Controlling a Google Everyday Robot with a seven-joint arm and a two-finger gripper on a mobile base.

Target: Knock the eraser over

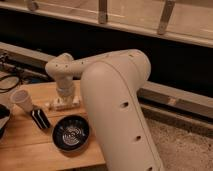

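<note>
The gripper (pixel 62 103) is held above the table (pixel 30 150) behind the black bowl (pixel 71 132), fingers pressed together. The eraser (pixel 40 119) is just left of the bowl; it should push sideways gently, missing the cup (pixel 22 100)

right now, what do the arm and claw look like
The arm is cream-white, made of thick, smooth, rounded links with small dark round holes dotting the shells. No loose cables or lettering show on it. The claw at its end is the same pale white with a blocky base, held above the wooden table behind the black bowl.
</note>
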